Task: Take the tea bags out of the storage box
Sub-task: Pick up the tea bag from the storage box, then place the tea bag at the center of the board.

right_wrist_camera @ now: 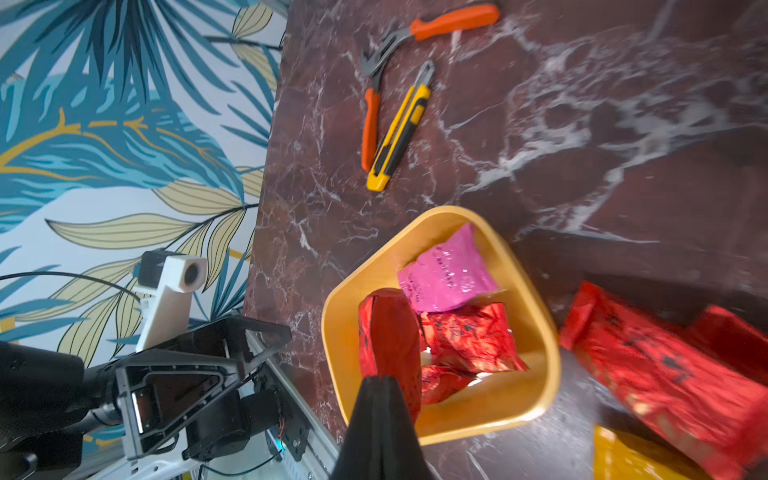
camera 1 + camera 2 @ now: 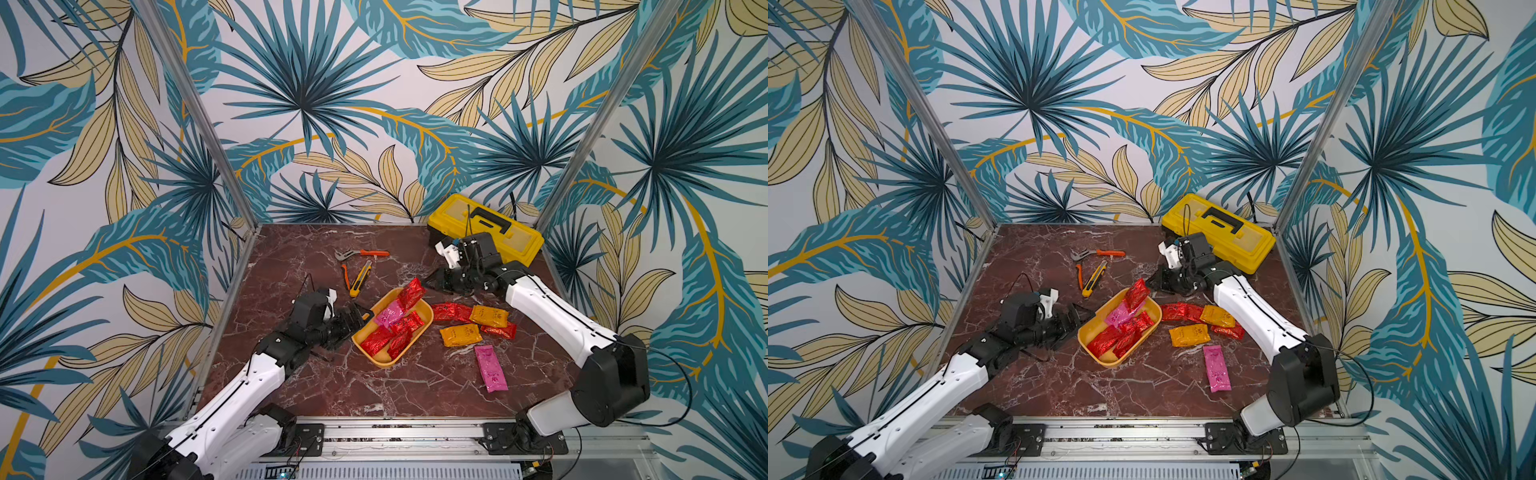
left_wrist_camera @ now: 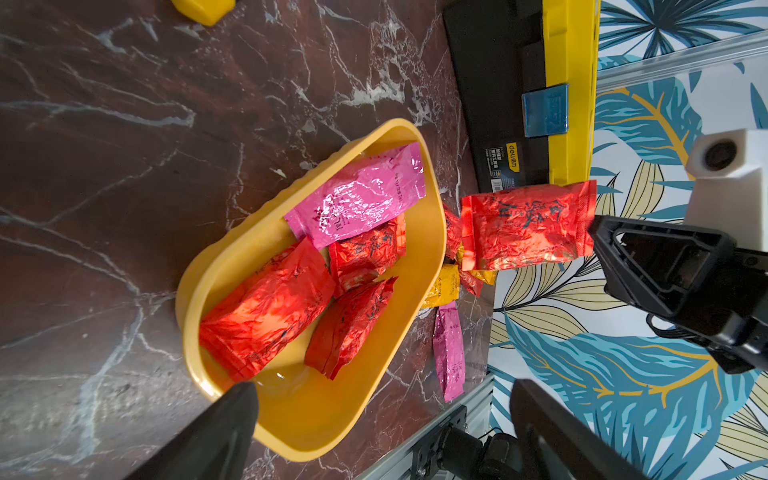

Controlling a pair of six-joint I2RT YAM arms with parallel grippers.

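Right gripper (image 2: 429, 279): I'm pinching one red tea bag (image 2: 411, 293) by its end, jaws clamped tight on the foil. It's hanging tilted over the far corner of the box, just below centre in both top views.
Left gripper (image 2: 360, 315): I'm hovering well above the box's left rim, jaws standing wide apart and gripping nothing.
Storage box (image 2: 384, 362): it's sitting on the marble table (image 2: 299, 374) below the centre of both top views, turned diagonally.
Inside the box: a pink tea bag (image 2: 390, 316) is lying over three red ones (image 2: 376, 340), all overlapping.
Out on the table: two red sachets (image 2: 451, 311) and two orange-yellow sachets (image 2: 489, 316) are lying bunched just right of the box. A second pink sachet (image 2: 491, 369) is lying apart from them, toward the lower right.
Toolbox (image 2: 486, 232): it's sitting closed at the upper right of the table, beyond my right wrist.
Pliers (image 2: 361, 253) and utility knife (image 2: 360, 279): they're lying side by side, above and left of the box.
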